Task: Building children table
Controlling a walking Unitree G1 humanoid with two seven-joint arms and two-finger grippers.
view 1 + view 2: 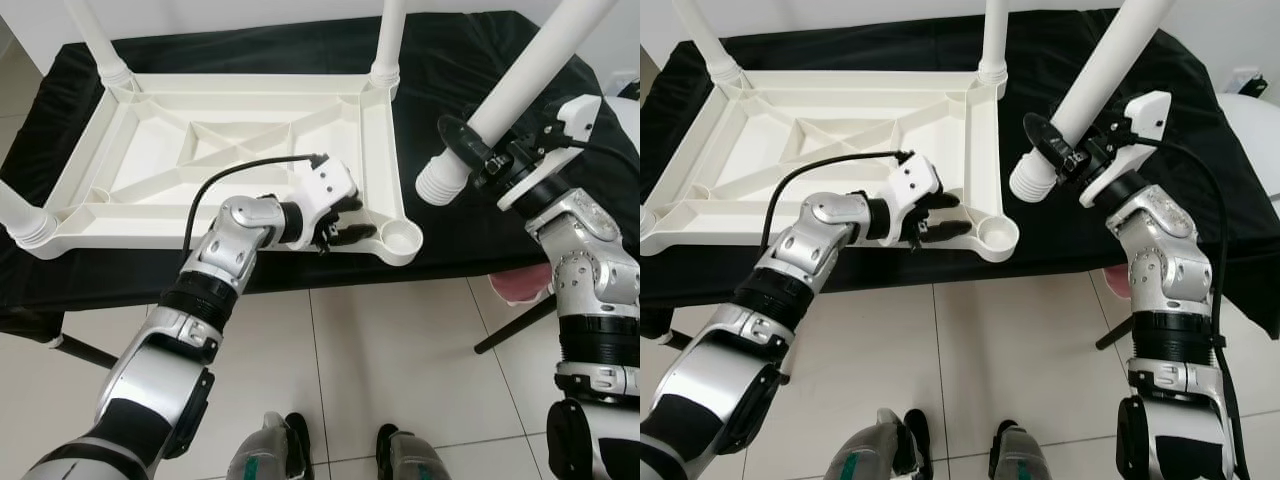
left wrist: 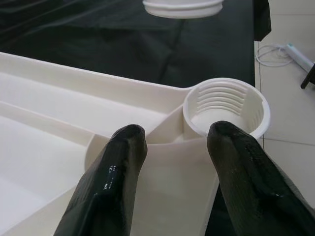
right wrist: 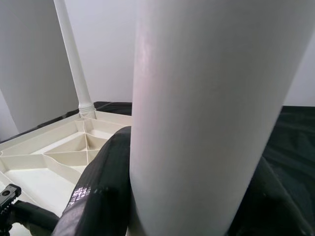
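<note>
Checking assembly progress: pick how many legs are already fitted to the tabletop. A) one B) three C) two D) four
B: three legs stand in corner sockets of the tabletop, the near-right socket is empty, and the right gripper holds the fourth leg.

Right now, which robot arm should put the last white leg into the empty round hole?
Probably the right. The right gripper already grips the white plastic table leg, its threaded end near the empty threaded corner socket. The left gripper rests on the upside-down white plastic tabletop, steadying it.
</note>
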